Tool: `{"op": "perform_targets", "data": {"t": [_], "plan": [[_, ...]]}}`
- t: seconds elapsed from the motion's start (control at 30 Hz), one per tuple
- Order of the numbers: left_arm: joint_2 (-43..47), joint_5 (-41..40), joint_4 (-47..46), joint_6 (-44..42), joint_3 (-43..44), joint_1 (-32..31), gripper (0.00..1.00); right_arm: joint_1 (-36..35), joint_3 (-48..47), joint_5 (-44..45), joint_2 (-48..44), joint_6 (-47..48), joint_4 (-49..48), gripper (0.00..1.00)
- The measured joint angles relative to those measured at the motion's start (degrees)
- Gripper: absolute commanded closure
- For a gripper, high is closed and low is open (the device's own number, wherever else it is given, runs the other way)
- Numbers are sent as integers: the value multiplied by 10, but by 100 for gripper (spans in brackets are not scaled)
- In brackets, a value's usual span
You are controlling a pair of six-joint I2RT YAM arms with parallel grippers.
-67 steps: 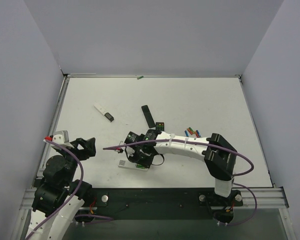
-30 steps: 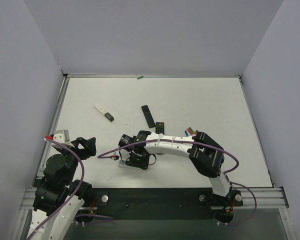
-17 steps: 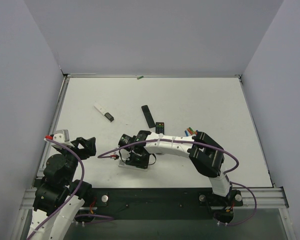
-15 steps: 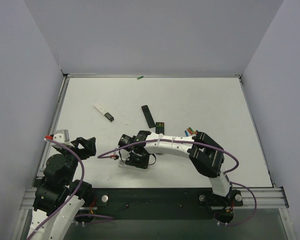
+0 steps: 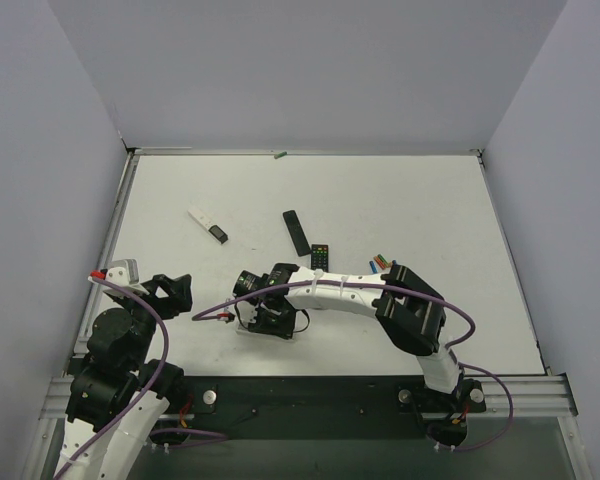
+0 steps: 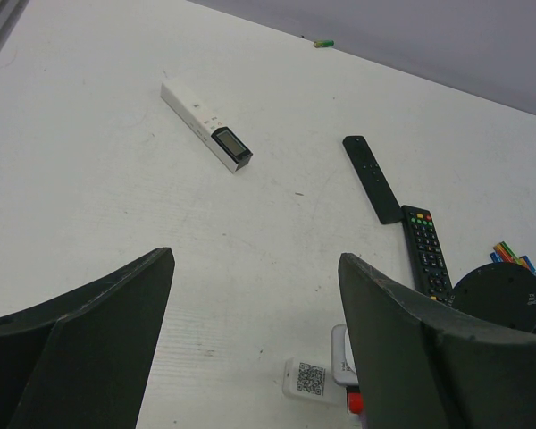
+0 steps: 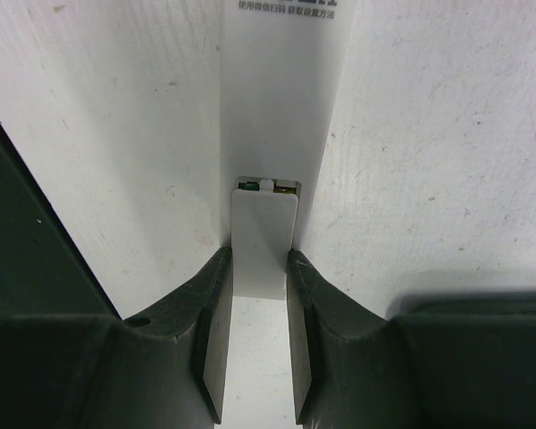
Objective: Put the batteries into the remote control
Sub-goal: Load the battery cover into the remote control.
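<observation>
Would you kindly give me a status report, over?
Left gripper open, empty, hovering. Right gripper shut on white cover panel over the remote control, back up; green showing at panel's top edge. Spare batteries clustered farther right. Nothing blocking.

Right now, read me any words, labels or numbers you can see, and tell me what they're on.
"使用前扫码 获取使用方法", probably, clipped at the edge: back of the remote control.
QR code, no words: same remote's end.
Black remote, button marks: too small to read.

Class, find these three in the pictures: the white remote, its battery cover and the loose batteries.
white remote (image 7: 284, 98), right wrist view, its plain back.
battery cover (image 7: 262, 250), right wrist view, middle of the panel.
batteries (image 6: 509, 254), left wrist view, the coloured wrappers.
</observation>
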State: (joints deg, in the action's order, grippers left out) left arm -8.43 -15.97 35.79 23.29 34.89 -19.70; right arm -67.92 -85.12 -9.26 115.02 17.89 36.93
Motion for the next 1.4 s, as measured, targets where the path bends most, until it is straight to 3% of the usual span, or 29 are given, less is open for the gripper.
{"op": "perform_targets", "data": {"t": [1.4], "plan": [[-2, 2, 0, 0, 0, 0, 15, 0, -2, 7, 1, 2, 6, 73]]}}
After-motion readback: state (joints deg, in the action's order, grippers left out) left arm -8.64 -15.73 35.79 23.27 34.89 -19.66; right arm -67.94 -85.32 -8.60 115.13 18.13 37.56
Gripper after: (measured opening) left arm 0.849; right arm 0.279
